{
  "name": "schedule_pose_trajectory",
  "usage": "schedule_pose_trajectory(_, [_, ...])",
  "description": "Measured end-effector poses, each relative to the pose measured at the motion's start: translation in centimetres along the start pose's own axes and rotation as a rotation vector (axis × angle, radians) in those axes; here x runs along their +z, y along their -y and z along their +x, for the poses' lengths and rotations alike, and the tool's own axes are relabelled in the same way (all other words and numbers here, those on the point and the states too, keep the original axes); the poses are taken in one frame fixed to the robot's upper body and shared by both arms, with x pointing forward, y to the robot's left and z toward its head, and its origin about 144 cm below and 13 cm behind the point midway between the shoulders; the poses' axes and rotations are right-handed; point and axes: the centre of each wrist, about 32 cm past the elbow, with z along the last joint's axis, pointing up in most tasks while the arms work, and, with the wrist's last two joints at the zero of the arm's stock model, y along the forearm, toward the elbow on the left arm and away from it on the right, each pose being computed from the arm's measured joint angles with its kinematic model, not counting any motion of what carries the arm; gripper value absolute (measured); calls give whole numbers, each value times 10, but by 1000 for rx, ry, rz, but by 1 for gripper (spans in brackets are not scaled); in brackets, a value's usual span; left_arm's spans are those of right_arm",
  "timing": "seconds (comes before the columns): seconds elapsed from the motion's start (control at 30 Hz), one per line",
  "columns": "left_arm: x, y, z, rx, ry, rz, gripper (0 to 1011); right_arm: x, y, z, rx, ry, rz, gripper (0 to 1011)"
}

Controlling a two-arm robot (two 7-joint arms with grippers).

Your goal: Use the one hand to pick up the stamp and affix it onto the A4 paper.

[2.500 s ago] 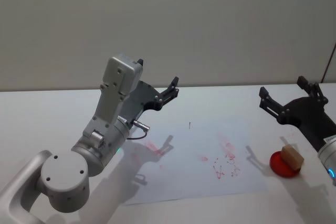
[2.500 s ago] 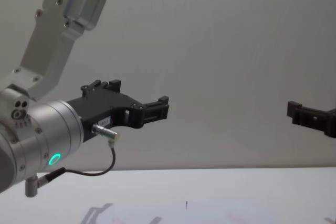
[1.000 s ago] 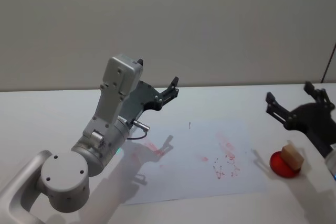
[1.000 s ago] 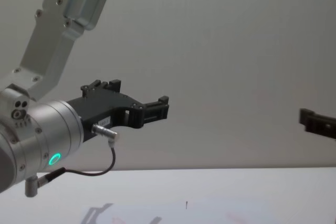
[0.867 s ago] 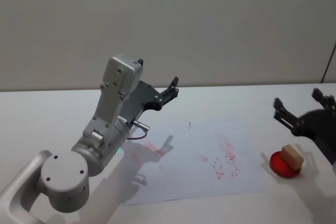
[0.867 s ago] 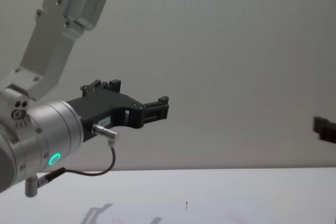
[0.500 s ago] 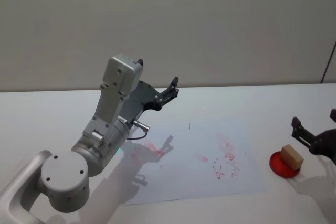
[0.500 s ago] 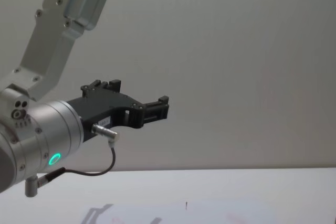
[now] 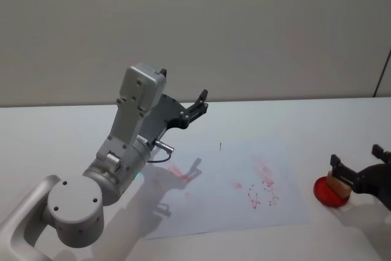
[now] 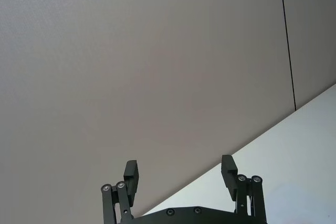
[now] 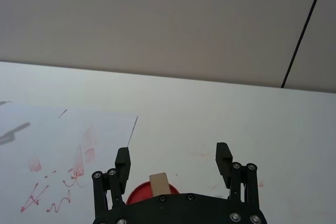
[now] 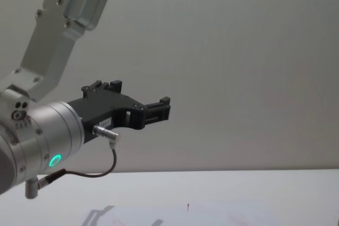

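The stamp (image 9: 339,183), a small tan wooden block, stands on a round red ink pad (image 9: 327,192) at the table's right. The A4 paper (image 9: 232,172), marked with red prints, lies mid-table. My right gripper (image 9: 355,156) is open, low over the pad. In the right wrist view the stamp (image 11: 159,183) appears between the spread jaws of the right gripper (image 11: 173,156), close to the palm, with the ink pad (image 11: 137,199) under it. My left gripper (image 9: 198,103) hangs open and raised over the paper's far left corner.
The left arm's silver forearm (image 9: 131,132) rises over the table's left half, its green ring lit (image 12: 54,160). The left gripper (image 10: 179,169) faces the grey wall. Bare white table lies around the paper (image 11: 58,135) and beyond the pad.
My right gripper has come down and drawn back toward the table's near right, dropping out of the chest view and ending above the stamp. The left arm has not moved.
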Motion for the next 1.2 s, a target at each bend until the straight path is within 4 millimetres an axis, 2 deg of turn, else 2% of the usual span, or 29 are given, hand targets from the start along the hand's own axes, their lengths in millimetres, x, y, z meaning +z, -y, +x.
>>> schedule_pose_trajectory(0.83, [0, 0, 0, 0, 0, 0, 1001, -14, -23, -4, 67, -11, -149, 994])
schedule_pose_trajectory(1.1, [0, 0, 0, 0, 0, 0, 1001, -16, -26, -6, 75, -9, -164, 807])
schedule_pose_trajectory(1.2, [0, 0, 0, 0, 0, 0, 1001, -16, -26, -6, 76, -9, -167, 676])
